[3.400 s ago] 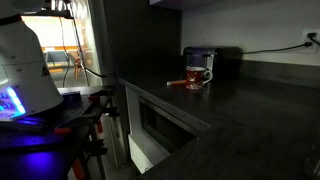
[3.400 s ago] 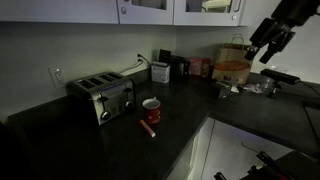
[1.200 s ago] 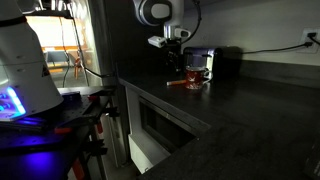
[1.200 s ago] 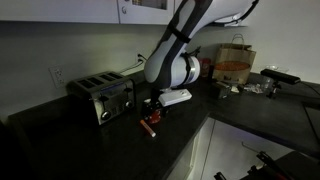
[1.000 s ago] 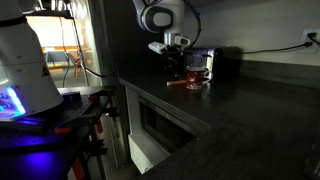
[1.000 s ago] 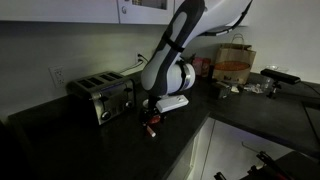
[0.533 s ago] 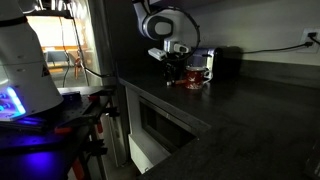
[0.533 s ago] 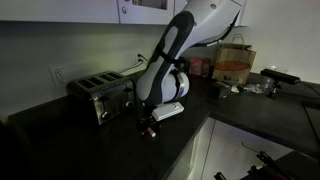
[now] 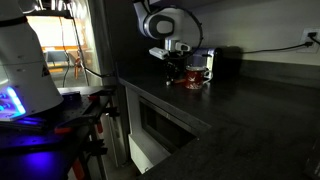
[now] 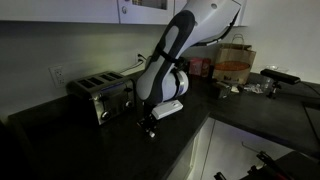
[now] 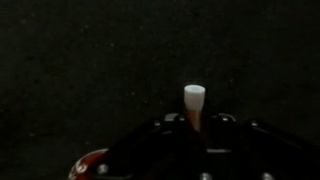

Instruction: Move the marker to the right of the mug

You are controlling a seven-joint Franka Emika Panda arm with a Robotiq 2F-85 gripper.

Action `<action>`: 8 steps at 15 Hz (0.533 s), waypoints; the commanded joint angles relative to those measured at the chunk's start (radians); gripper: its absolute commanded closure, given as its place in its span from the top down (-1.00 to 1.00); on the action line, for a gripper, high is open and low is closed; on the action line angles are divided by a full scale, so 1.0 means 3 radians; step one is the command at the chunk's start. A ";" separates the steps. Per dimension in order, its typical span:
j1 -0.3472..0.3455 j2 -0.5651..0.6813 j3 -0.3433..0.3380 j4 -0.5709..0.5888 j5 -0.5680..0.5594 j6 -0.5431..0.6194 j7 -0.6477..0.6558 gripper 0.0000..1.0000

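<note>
1. The marker (image 11: 194, 100) lies on the worktop (image 9: 250, 110) just beside the mug (image 9: 198, 78). Its pale cap and part of its orange barrel are clear of my end effector (image 11: 194, 128).
2. Handling (judged): light, stiff, smooth, and liable to roll. Grip mid-barrel, across its axis.
3. My end effector straddles the marker, low on the side away from the mug. I cannot tell whether it is clamped.

Both exterior views dim, coarse and grainy. Brightest patch is a warm orange lit opening (image 9: 60, 40) in the upper left of an exterior view, with a blue-violet glow (image 9: 12, 100) at lower left. Countertop (image 9: 240, 110) near black, faint sheen only. Back wall (image 10: 60, 45) evenly grey; toaster (image 10: 100, 97) catches small highlights. Wrist view almost black, noisy. Pale tip of the marker (image 11: 194, 100) soft and slightly overexposed; lower edge in silhouette.
</note>
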 commanded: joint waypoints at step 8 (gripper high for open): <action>-0.0249 -0.1087 0.0418 -0.0394 0.0363 -0.0506 -0.0256 -0.90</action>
